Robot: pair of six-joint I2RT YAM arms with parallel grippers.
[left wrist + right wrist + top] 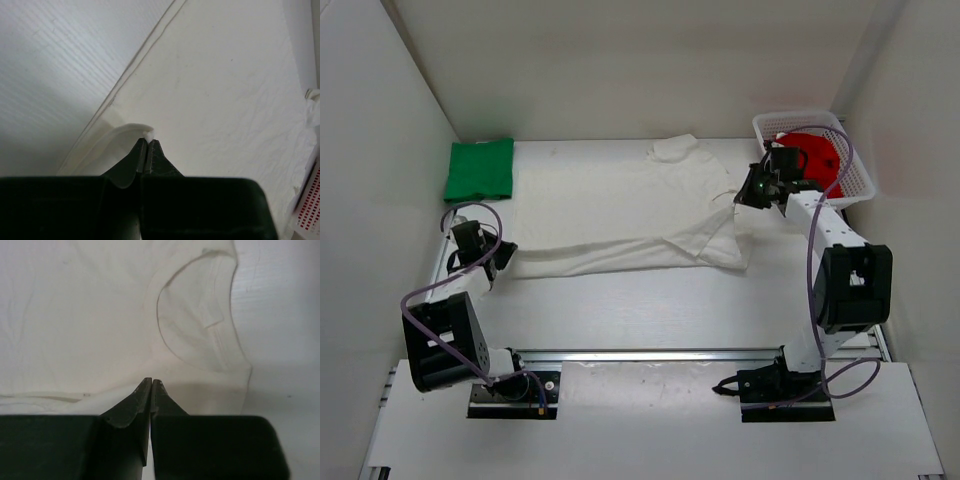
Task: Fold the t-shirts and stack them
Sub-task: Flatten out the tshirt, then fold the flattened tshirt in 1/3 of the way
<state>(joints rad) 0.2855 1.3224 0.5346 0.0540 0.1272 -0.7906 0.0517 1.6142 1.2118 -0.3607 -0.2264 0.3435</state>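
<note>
The off-white t-shirt lies spread across the middle of the table, with its collar toward the right. My left gripper is shut on the shirt's near left corner, and a bit of white cloth shows between its tips. My right gripper is shut at the shirt's right edge near the collar. Its tips meet on a fold of the cloth. The green t-shirt lies folded at the far left. The red t-shirt sits in the basket.
A white mesh basket stands at the far right, just behind my right gripper, and it also shows in the left wrist view. White walls close in the table on the left, back and right. A metal rail runs along the near edge.
</note>
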